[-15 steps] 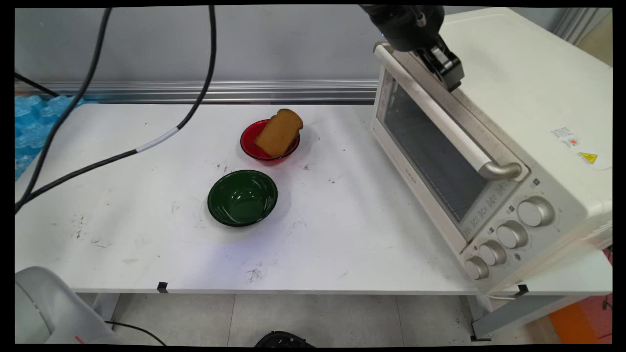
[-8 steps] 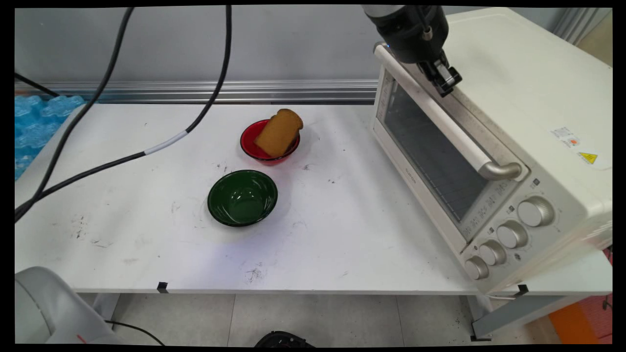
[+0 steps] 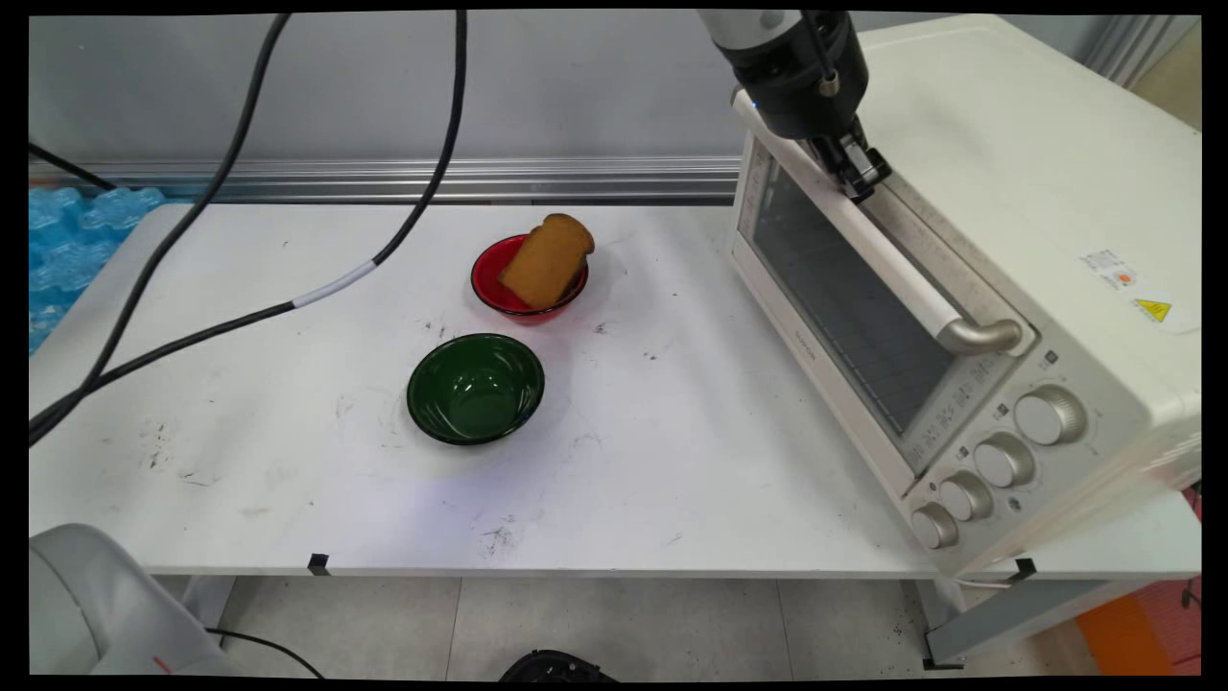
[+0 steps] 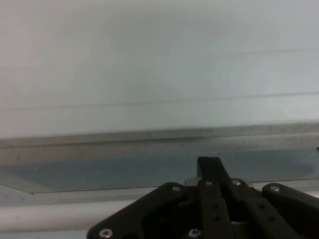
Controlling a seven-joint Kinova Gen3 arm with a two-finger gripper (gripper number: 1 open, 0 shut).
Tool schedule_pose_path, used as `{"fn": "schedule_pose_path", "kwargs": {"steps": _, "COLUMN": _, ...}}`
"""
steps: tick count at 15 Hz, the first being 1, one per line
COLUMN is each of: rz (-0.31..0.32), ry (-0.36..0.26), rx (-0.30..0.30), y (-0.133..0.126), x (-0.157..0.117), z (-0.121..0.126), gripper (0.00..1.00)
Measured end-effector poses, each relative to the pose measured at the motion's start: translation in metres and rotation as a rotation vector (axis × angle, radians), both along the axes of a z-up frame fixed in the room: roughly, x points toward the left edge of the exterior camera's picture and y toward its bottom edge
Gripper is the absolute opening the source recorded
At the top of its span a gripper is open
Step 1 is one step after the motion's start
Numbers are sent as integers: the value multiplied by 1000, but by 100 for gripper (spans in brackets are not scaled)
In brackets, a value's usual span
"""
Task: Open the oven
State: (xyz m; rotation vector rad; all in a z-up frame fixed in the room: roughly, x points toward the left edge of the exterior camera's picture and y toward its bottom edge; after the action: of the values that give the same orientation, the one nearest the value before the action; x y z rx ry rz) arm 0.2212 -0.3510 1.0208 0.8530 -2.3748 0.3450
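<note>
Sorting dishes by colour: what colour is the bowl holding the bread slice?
Red; the bowl under the bread slice shows best in the main view.

Little can be read. At the right of the frame, the white toaster oven (image 3: 1007,221) carries a small dark brand word on the lower frame of its glass door (image 3: 844,307), near the frame's centre right; the letters are too small to make out. On its top panel toward the right edge sit a small white sticker with an orange mark (image 3: 1111,268) and a yellow warning triangle label (image 3: 1153,309); neither has legible wording. A strip of tiny printed markings (image 3: 950,413) runs along the control panel beside the knobs, also unreadable. The hand view shows no lettering.
</note>
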Motion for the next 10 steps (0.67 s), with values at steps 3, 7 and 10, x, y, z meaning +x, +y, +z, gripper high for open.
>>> {"fn": "schedule_pose_path", "kwargs": {"steps": 3, "rz": 5, "ry": -4, "rx": 8, "y": -1, "x": 2, "z": -4, "gripper": 0}}
{"fn": "schedule_pose_path", "kwargs": {"steps": 7, "rz": 15, "ry": -10, "rx": 27, "y": 1, "x": 5, "z": -9, "gripper": 0}}
{"fn": "schedule_pose_path", "kwargs": {"steps": 10, "rz": 22, "ry": -24, "rx": 50, "y": 6, "x": 10, "z": -14, "gripper": 0}}
